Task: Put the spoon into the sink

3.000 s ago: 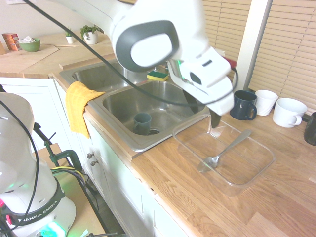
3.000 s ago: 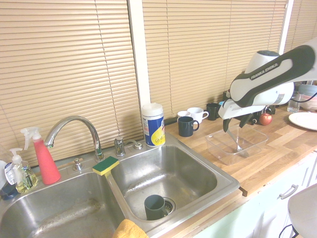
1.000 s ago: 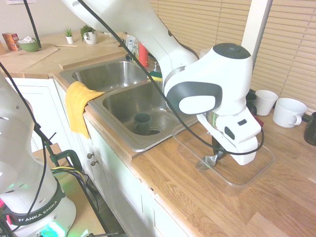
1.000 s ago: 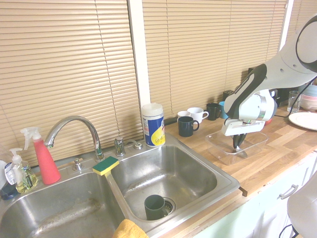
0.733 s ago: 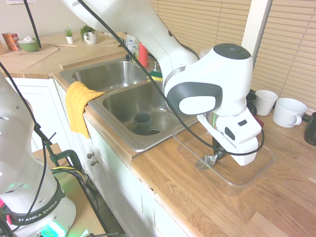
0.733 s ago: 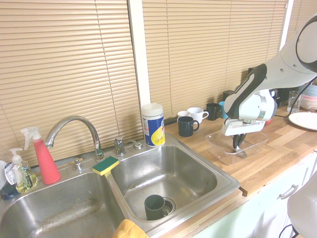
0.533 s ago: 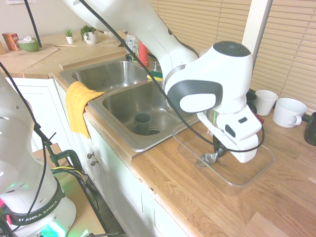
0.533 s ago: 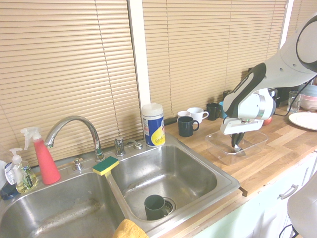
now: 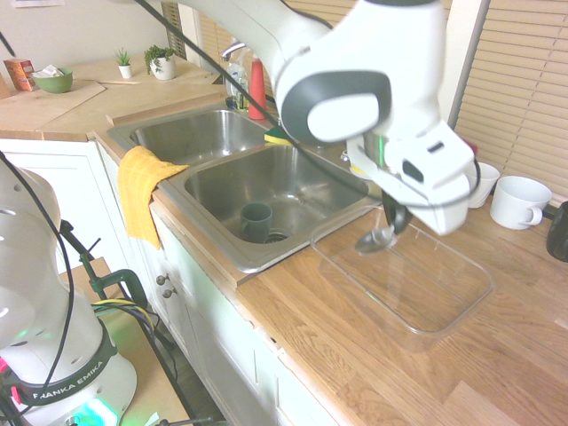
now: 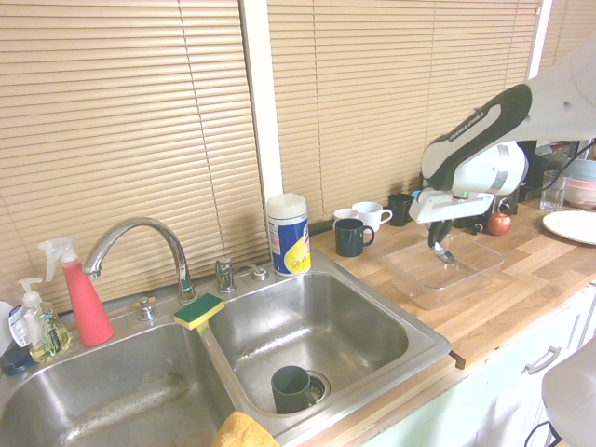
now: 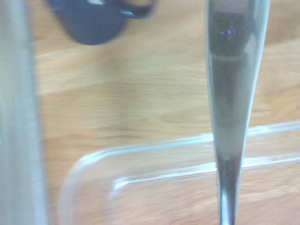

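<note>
Pinching the spoon – gripper clamped on its handle, above the glass dish

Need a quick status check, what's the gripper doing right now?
Gripper: shut on the slim silver metal spoon, hanging above the clear rectangular glass dish.

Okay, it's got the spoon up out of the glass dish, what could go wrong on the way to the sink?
1. The gripper pinches the thin spoon near one end, so it may swing or slip out in transit.
2. The low-hanging head could clip the glass dish rim.
3. A dark mug stands by the drain of the sink; a dropped spoon may strike it.
</note>
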You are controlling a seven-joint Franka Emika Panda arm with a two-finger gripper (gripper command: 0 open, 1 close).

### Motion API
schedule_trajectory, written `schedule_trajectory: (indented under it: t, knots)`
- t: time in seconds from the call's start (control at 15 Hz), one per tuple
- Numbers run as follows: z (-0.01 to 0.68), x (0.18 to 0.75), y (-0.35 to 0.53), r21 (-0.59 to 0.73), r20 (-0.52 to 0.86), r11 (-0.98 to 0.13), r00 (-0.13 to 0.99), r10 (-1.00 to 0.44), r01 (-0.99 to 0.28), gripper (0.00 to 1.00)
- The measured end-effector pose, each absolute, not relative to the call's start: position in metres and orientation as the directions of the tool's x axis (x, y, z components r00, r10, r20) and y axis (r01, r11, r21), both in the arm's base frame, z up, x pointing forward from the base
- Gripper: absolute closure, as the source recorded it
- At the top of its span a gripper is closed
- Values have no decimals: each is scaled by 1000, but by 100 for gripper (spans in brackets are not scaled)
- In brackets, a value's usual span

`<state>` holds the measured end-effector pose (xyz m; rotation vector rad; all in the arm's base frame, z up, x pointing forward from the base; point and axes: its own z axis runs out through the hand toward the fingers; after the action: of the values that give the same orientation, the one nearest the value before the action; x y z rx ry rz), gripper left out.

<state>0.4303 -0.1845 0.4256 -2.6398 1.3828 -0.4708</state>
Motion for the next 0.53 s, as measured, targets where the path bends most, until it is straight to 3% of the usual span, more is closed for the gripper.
schedule_trajectory:
  t: [0.53]
  knots:
    - [424,427,44,-137,323,-756,693,-645,-640,100]
